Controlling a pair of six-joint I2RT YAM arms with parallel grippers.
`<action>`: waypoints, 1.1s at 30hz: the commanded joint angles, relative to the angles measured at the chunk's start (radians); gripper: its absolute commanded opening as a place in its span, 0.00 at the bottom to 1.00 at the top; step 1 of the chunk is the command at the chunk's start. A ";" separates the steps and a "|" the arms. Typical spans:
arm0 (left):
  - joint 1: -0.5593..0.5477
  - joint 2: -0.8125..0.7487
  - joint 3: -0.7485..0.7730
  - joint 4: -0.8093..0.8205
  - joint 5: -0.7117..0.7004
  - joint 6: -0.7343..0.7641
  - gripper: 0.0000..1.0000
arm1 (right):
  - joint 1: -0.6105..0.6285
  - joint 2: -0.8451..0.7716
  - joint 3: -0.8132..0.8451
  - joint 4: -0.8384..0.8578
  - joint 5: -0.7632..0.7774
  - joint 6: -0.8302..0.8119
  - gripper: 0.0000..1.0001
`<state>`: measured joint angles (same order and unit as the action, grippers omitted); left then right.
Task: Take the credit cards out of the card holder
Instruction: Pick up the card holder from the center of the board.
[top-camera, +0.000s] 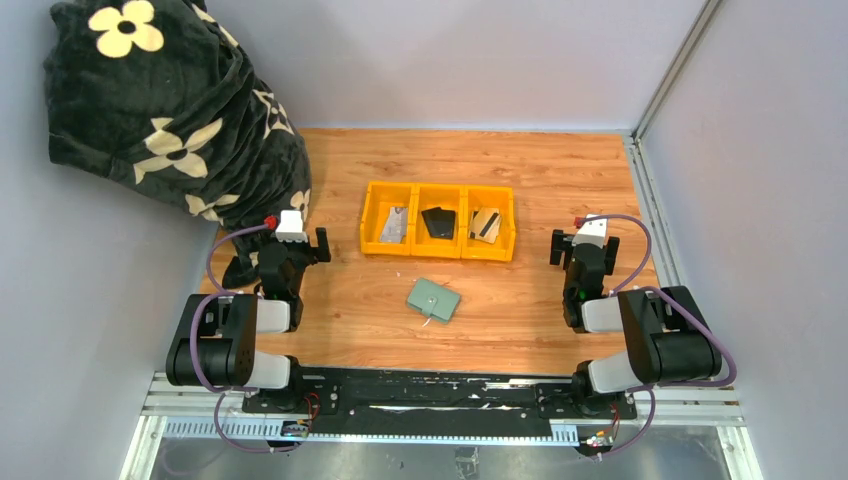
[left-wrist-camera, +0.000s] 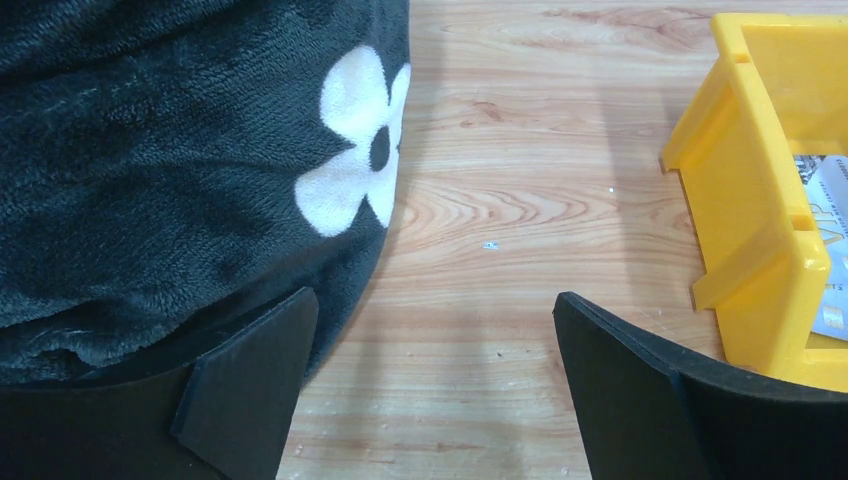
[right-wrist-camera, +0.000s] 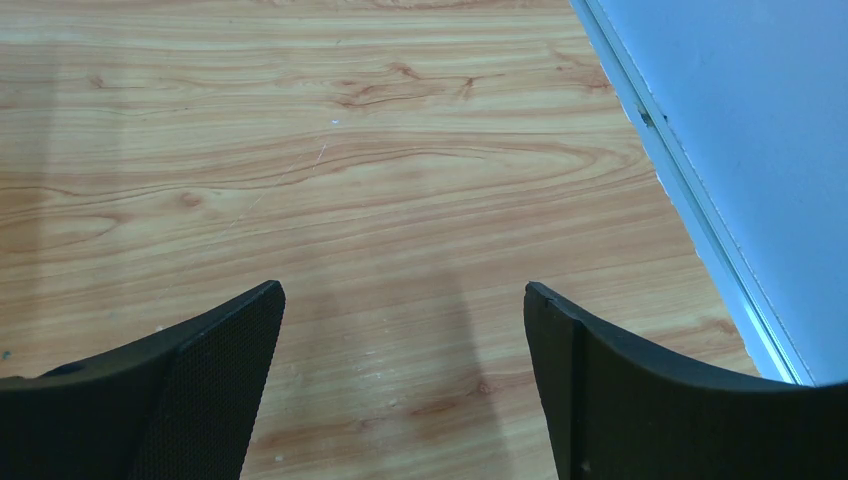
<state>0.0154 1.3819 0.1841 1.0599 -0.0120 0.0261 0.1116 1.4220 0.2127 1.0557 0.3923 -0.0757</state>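
Note:
The sage-green card holder lies folded flat on the wooden table, in front of the yellow tray and between the two arms. Credit cards rest in the tray: grey ones on the left, black ones in the middle, and tan ones, one with a dark stripe, on the right. My left gripper stands open over bare wood, left of the tray. My right gripper stands open over bare wood, right of the tray. Neither touches anything.
The yellow three-compartment tray sits mid-table, and pale cards show inside it in the left wrist view. A black flowered blanket is piled at the back left, close to my left fingers. Walls enclose the table, with a metal rail at the right.

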 joint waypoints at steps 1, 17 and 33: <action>-0.004 -0.012 0.015 0.005 0.005 0.011 1.00 | -0.012 0.002 -0.003 0.029 0.000 -0.009 0.93; -0.005 -0.067 0.063 -0.119 -0.011 0.002 1.00 | -0.009 -0.035 -0.011 0.037 -0.014 -0.025 0.93; 0.159 -0.203 0.712 -1.294 0.332 0.121 1.00 | -0.007 -0.334 0.535 -0.966 -0.088 0.427 0.94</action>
<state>0.1139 1.1614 0.7906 0.0750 0.2035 0.1246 0.1196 1.0805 0.6136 0.4156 0.3740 0.0700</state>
